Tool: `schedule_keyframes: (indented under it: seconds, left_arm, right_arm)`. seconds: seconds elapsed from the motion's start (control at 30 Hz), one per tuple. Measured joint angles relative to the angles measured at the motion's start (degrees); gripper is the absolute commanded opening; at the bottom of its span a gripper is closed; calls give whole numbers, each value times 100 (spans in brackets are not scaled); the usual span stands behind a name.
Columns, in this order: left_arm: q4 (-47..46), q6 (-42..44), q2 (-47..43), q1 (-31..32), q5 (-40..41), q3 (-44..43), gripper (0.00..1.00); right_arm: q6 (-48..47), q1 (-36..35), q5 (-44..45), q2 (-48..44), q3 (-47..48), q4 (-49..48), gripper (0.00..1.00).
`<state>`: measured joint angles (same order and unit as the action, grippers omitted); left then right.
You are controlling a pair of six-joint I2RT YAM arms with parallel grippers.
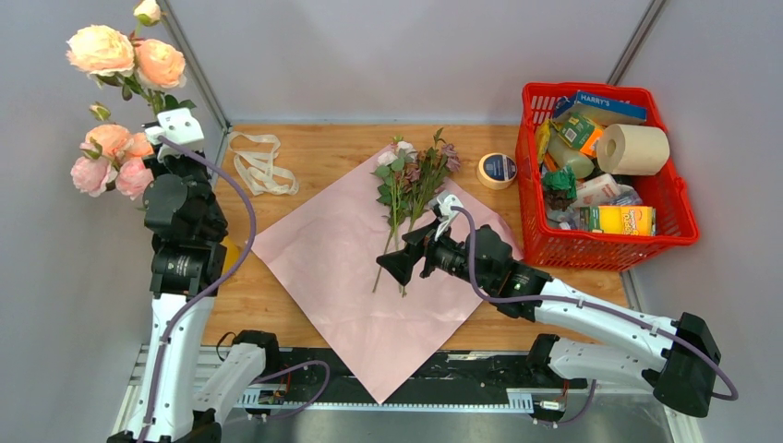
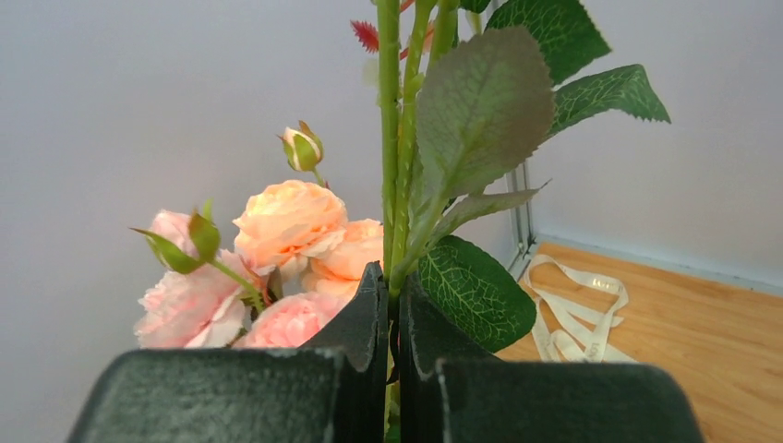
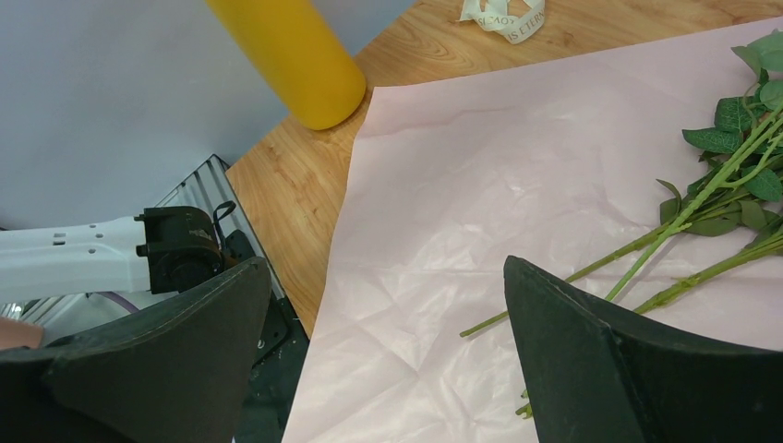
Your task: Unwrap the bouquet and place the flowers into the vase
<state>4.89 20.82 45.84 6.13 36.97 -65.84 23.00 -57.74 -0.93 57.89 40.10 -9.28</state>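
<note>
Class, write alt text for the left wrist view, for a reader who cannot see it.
The left pincer is shut on green flower stems, with pink and peach roses clustered beside them. A cream ribbon lies on the wooden table at right.

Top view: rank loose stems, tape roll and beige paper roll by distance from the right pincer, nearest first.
1. Loose stems, on the pink paper beside the right pincer.
2. Tape roll, farther back and right.
3. Beige paper roll, far right in the red basket.
</note>
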Motion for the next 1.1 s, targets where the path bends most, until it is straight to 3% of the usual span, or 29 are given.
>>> schedule_keyframes:
  seconds: [0.33, 0.73, 0.83, 1.0, 1.1]
  left_arm:
    - [439, -861, 33, -313, 234, -175, 0]
    - [693, -1224, 175, -332, 975, 570, 43]
    - [756, -1217, 103, -332, 1029, 645, 47]
    - [914, -1311, -140, -332, 968, 654, 61]
    - [1045, -1449, -289, -332, 817, 654, 63]
  right_arm:
    - [28, 0, 2, -42, -68, -2, 100]
    - [-2, 0, 39, -221, -138, 286, 100]
    - [-20, 0, 68, -227, -133, 326, 100]
    - [-22, 0, 269, -210, -59, 435, 100]
    - [-11, 0, 369, -177, -7, 459, 100]
